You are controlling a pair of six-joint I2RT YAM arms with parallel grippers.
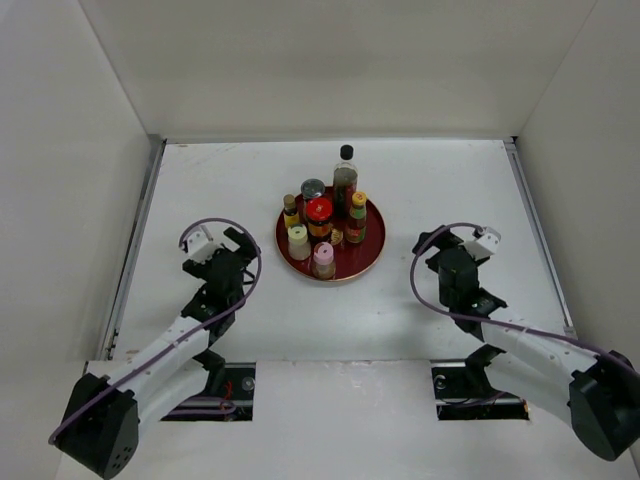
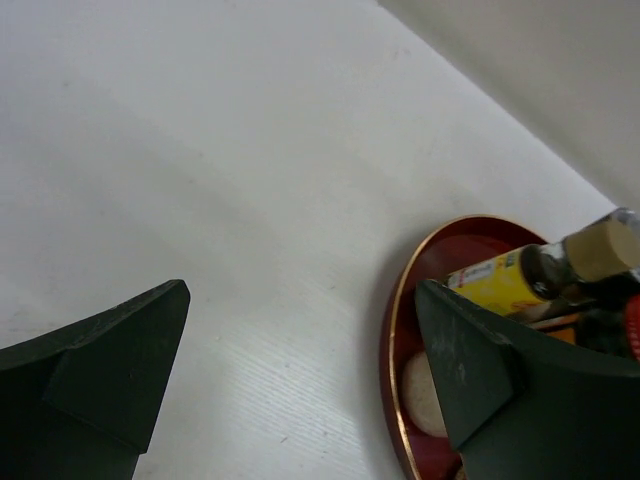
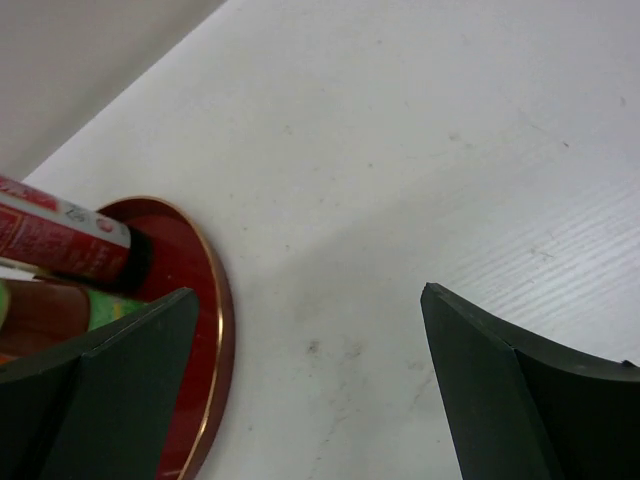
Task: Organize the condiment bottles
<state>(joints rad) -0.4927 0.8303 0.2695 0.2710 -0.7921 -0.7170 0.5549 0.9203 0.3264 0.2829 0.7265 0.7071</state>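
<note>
A: Where are the bottles (image 1: 320,208)?

B: All upright on the tray (image 1: 366,267), mid-table (image 1: 400,320), packed close. The tall bottle (image 1: 345,182) stands at the far rim with the shaker (image 1: 312,189) to its left. The red-lidded jar (image 1: 319,218) is in the middle, the yellow-capped bottle (image 1: 357,220) on the right and the brown one (image 1: 290,212) on the left. The cream one (image 1: 298,243) and pink one (image 1: 323,259) are nearest the arms.

A: And the grippers?

B: Left gripper (image 1: 240,250) is left of the tray, right gripper (image 1: 437,250) to its right — both clear of it, fingers spread wide, gripping nothing.

A: The wrist views?

B: Each shows the tray's rim beside one finger — white table between the fingers.
</note>
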